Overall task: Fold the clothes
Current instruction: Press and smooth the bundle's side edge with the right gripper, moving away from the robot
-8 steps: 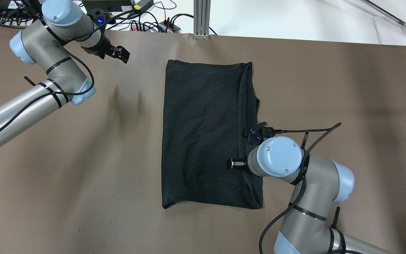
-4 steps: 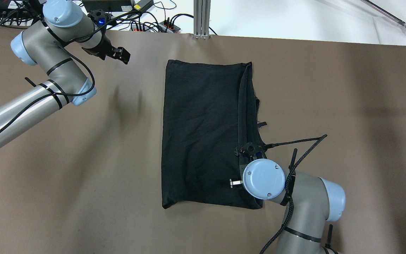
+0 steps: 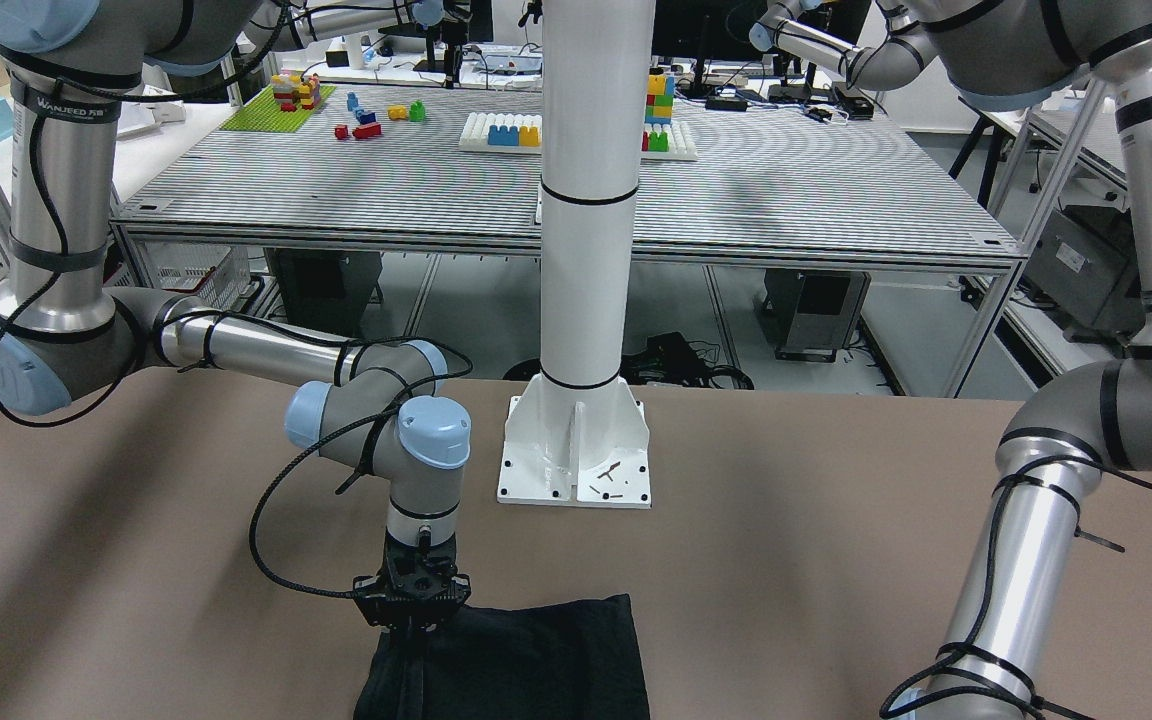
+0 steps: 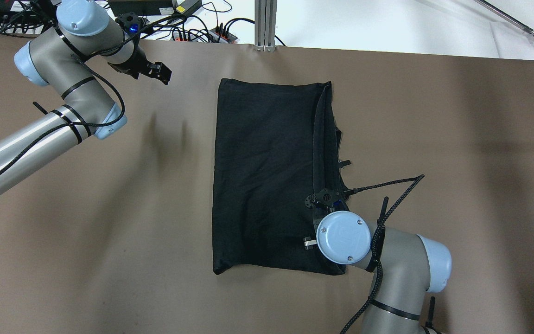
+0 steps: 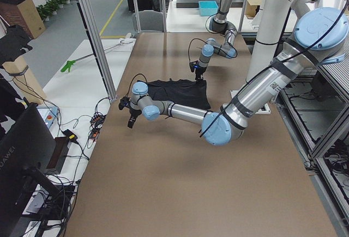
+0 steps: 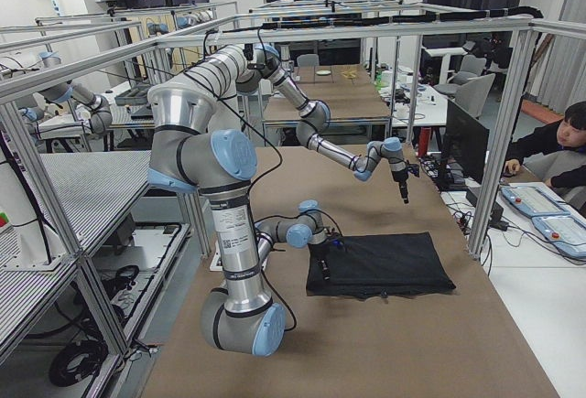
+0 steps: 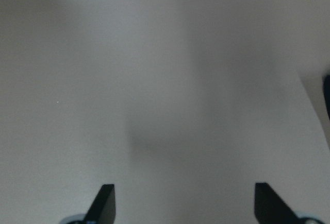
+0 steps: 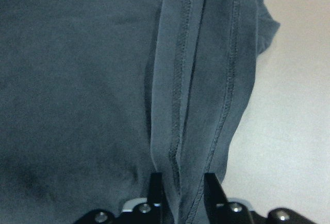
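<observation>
The clothes (image 4: 267,171), one black garment, lie flat as a folded rectangle mid-table, with doubled hems running along the right side. In the front-facing view my right gripper (image 3: 414,628) points straight down onto that hemmed edge of the clothes (image 3: 536,660), near the corner closest to the robot. The right wrist view shows its narrow-set fingers (image 8: 154,185) part open astride a ridge of hem fabric (image 8: 178,105). My left gripper (image 4: 162,74) hangs open over bare table at the far left, well away from the garment, with nothing between its fingertips (image 7: 105,198).
A white pole on a base plate (image 3: 576,470) stands at the robot's side of the table. Cables and power strips (image 4: 202,32) lie beyond the far edge. A person (image 6: 563,146) sits at a desk past the far end. Brown table surface (image 4: 457,139) surrounds the garment.
My right wrist has slid along the right hem toward the garment's near edge and lowered. The garment's outline is unchanged. The left arm has barely shifted.
</observation>
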Controlling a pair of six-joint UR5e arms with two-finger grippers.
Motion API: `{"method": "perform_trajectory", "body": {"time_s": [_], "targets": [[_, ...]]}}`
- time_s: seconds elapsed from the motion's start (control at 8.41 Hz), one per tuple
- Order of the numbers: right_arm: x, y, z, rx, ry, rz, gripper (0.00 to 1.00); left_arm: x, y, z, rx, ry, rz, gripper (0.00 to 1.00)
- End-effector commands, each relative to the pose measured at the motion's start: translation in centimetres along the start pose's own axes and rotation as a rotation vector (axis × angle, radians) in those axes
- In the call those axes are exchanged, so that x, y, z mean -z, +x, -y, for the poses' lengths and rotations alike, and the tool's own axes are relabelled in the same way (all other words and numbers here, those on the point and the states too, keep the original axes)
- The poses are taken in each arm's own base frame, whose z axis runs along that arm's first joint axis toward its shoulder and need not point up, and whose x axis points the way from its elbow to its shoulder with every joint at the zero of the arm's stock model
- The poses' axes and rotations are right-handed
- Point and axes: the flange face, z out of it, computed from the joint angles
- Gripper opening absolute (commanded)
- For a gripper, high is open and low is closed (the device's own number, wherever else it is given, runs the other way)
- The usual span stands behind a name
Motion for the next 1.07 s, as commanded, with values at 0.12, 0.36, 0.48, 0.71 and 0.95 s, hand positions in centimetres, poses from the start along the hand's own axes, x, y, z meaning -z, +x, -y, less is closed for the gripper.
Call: {"method": "perform_trajectory", "body": {"time_s": [0.12,0.36,0.48,0.71,0.95], "targets": [[-0.50,-1.07,-1.27,0.033,0.003,-0.005,0.41,-0.01,-0.01,0.00,0.000,0.000,0.000,0.95],[-0.47,-1.23,-1.34,0.037,0.008,-0.006,0.35,-0.01,-0.01,0.00,0.000,0.000,0.000,0.95],[-0.47,-1.23,-1.34,0.038,0.008,-0.006,0.20,-0.01,-0.01,0.00,0.000,0.000,0.000,0.95],[-0.32,-0.89,-0.92,0.085,0.013,-0.002,0.00,-0.01,-0.01,0.00,0.002,0.000,0.000,0.95],[-0.35,-0.69,-0.90,0.087,0.007,-0.001,0.00,-0.01,-0.01,0.00,0.002,0.000,0.000,0.95]]}}
